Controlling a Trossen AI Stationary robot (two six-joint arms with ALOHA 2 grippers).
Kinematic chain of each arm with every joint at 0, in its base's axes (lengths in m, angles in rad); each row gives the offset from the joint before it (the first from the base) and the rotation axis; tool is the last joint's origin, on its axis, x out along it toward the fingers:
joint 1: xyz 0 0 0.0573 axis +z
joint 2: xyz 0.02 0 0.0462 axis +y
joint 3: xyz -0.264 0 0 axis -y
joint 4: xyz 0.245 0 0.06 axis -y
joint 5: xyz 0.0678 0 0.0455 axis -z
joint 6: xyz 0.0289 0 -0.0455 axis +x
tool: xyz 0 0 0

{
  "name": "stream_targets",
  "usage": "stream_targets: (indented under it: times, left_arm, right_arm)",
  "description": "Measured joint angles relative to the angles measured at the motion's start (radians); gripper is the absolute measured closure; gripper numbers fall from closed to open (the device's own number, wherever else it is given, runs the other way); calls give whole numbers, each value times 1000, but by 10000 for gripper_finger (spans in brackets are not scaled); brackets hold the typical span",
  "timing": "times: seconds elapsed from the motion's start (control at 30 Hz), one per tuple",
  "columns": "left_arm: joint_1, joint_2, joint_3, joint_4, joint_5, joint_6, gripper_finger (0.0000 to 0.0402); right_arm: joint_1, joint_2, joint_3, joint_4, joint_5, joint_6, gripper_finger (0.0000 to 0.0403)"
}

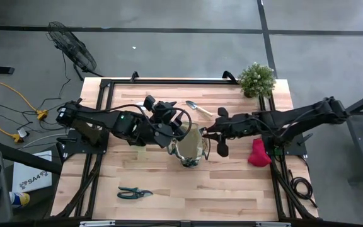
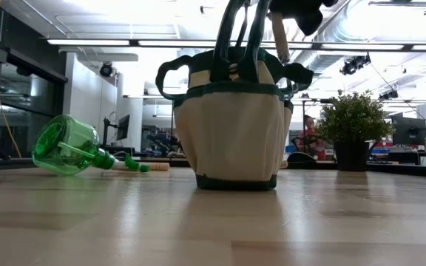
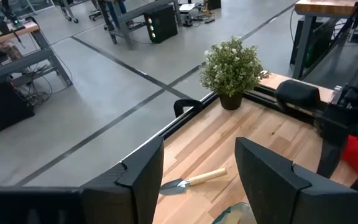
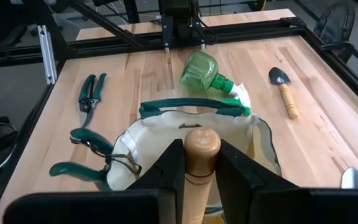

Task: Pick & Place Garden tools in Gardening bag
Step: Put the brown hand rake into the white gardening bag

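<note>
I'm holding right gripper (image 4: 202, 163) pinched on the wooden handle (image 4: 201, 149) over the bag (image 4: 194, 134) | stiff, top-heavy; gripping near end | left gripper (image 3: 194, 171) spread

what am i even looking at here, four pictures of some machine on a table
Two dark robot arms work at a wooden table. One picture looks straight down, one sits at tabletop height, and two come from cameras on the wrists. The right tool is shut on a round wooden handle above the beige fabric bag with green trim. The left tool is open beside the bag. A green spray bottle, a wooden-handled trowel, green-handled pruners, a red glove and a potted plant lie around.
</note>
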Motion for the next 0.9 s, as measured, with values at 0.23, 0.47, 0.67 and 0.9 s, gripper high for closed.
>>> stream_targets:
  times: [0.23, 0.47, 0.67, 0.9]
  left_arm:
    - [0, 0, 0, 0, 0, 0, 208]
    - [0, 0, 0, 0, 1, 0, 208]
    - [0, 0, 0, -1, 3, 0, 208]
    - [0, 0, 0, -4, 3, 0, 208]
  right_arm:
    - [-15, 25, 0, 37, 3, -20, 348]
    - [-53, 27, 0, 34, -16, -24, 348]
    - [-56, 40, 0, 19, -86, -25, 348]
    - [-57, 65, 0, 46, -102, -45, 348]
